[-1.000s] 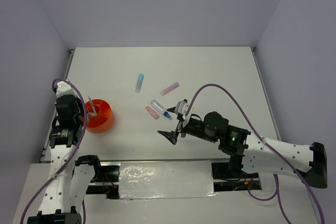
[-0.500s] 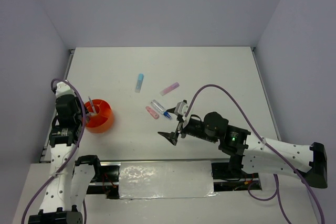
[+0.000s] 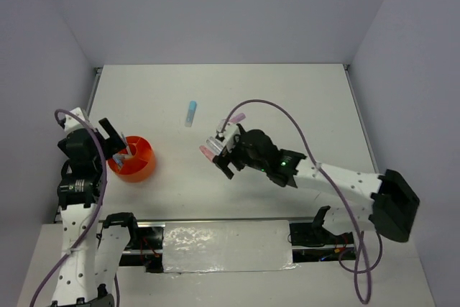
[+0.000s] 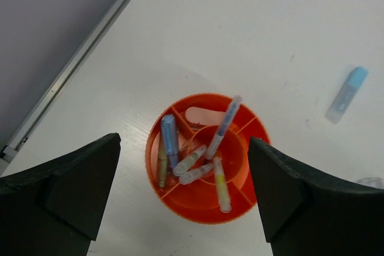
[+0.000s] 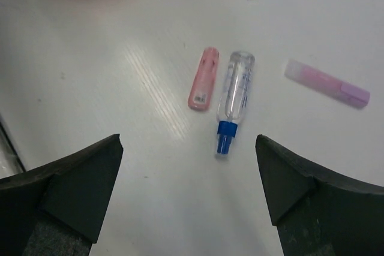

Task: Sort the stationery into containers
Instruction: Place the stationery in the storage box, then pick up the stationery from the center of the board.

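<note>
I've got the left gripper (image 4: pixel 183 148) gaping wide, orange cup (image 4: pixel 204 96) right beneath it. The right gripper (image 5: pixel 189 148) is wide too, pink piece (image 5: pixel 204 79) and clear pen (image 5: pixel 235 91) just below.

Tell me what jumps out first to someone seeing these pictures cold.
The bright orange round plastic cup on the left of the table, crammed with stationery, grabs the eye, with the left gripper open right above it. Mid-table, the right gripper hangs open over a clear blue-tipped pen and a short pink capsule lying side by side.

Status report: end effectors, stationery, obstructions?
Left end effector open over round orange plastic cup. Right end effector open above pink capsule, clear blue-tipped pen. Nothing blocking.
</note>
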Controlling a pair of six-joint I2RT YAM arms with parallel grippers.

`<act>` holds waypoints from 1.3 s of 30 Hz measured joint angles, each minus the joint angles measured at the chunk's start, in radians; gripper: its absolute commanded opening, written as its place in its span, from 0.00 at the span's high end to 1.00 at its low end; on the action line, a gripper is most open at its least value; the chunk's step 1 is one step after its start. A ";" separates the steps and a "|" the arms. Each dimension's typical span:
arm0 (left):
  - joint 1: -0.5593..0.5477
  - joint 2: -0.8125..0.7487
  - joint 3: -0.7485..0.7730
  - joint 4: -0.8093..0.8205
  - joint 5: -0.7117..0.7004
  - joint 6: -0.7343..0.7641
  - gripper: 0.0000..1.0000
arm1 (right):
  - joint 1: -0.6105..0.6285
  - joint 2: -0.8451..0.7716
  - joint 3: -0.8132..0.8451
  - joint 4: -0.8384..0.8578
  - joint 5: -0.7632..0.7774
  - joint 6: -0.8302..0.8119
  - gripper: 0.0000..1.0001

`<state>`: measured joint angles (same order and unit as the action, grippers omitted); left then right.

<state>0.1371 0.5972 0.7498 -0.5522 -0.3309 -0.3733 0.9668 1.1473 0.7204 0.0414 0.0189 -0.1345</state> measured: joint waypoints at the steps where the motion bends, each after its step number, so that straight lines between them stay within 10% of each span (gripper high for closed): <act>1: 0.000 0.011 0.038 -0.019 0.008 -0.011 0.01 | -0.003 0.067 0.040 -0.029 0.010 0.003 0.05; 5: 0.000 0.061 0.203 -0.095 0.089 -0.050 0.01 | -0.006 0.330 0.205 -0.124 0.050 0.011 0.27; 13: -0.029 0.044 0.252 -0.163 0.285 -0.049 0.01 | -0.014 0.678 0.493 -0.273 0.101 0.064 0.36; 27: -0.168 0.014 0.251 -0.200 0.251 -0.020 0.01 | -0.025 0.834 0.608 -0.350 0.108 0.095 0.43; 39: -0.169 0.014 0.251 -0.209 0.266 -0.022 0.01 | -0.018 0.850 0.603 -0.322 0.053 0.124 0.83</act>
<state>-0.0319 0.6117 1.0004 -0.7612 -0.0650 -0.3954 0.9489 1.9976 1.3239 -0.2810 0.0723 -0.0101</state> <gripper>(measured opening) 0.993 0.348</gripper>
